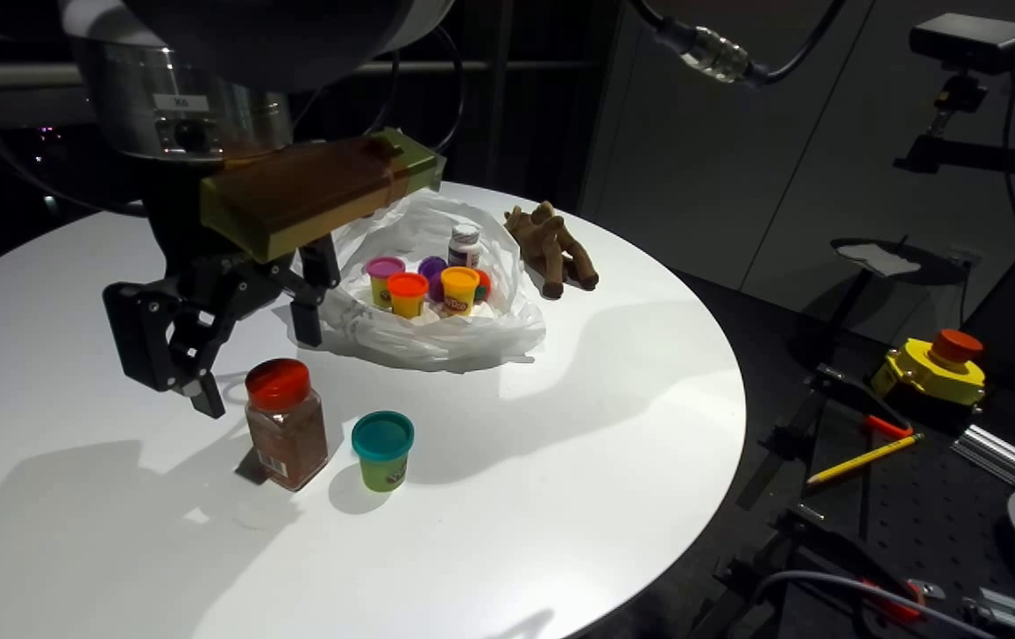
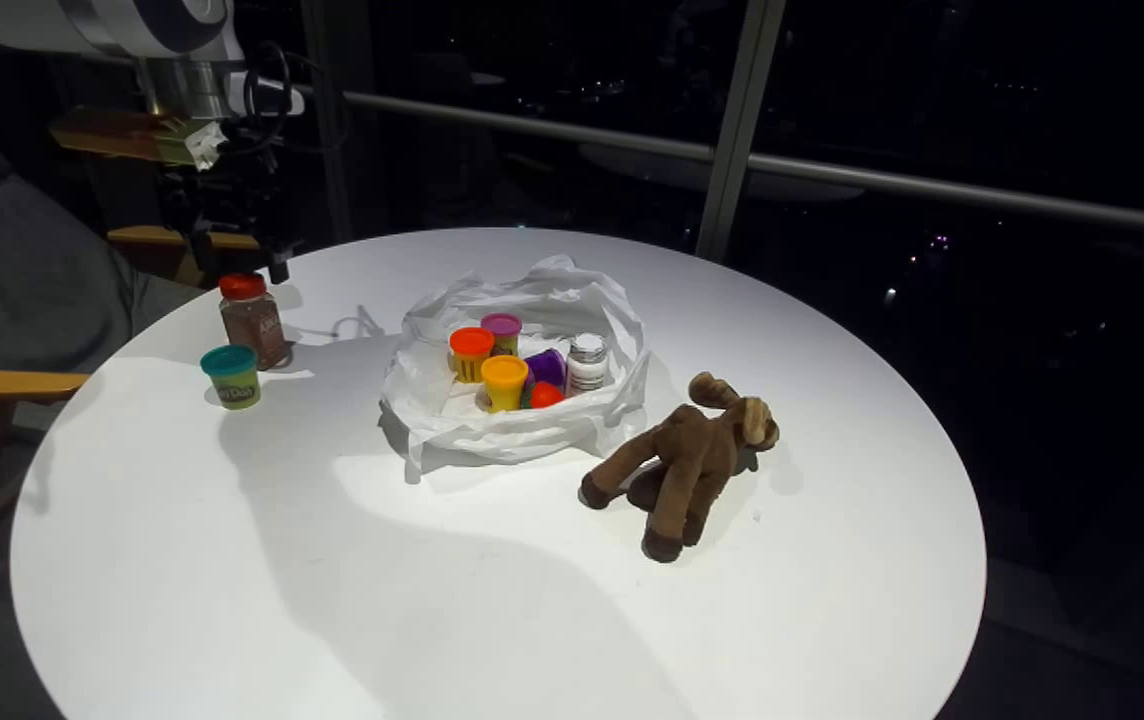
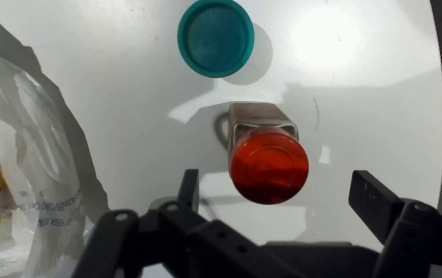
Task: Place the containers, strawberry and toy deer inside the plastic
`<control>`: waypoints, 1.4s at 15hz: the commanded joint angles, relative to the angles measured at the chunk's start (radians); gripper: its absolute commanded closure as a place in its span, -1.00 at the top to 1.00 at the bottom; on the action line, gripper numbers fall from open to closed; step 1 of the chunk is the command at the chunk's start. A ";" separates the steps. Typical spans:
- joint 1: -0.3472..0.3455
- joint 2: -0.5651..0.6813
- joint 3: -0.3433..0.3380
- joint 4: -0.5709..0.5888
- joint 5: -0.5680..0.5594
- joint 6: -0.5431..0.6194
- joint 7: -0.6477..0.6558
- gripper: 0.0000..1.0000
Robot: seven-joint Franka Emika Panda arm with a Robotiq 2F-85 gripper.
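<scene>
My gripper (image 3: 275,175) is open and empty, its fingers spread to either side of the red-lidded jar (image 3: 269,166) without touching it. In an exterior view the gripper (image 1: 257,364) is just above and behind that upright jar (image 1: 290,444). A teal-lidded tub (image 1: 383,448) stands upright beside the jar. The open white plastic bag (image 2: 492,440) holds several tubs, among them a yellow one (image 2: 504,385), a white bottle (image 2: 588,365) and the red strawberry (image 2: 545,395). The brown toy deer (image 2: 682,450) lies on the table outside the bag.
The round white table (image 2: 492,600) carries everything; its edge is close to the jar and tub. A chair (image 2: 12,385) stands by that edge. The bag's crumpled rim (image 3: 51,193) rises to the left in the wrist view.
</scene>
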 commanded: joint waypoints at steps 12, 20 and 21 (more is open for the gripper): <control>0.033 0.061 -0.039 0.114 -0.027 -0.119 0.027 -0.52; -0.039 -0.166 -0.148 -0.029 -0.078 -0.068 0.070 -0.52; -0.059 -0.194 -0.160 -0.040 -0.076 -0.060 0.078 -0.52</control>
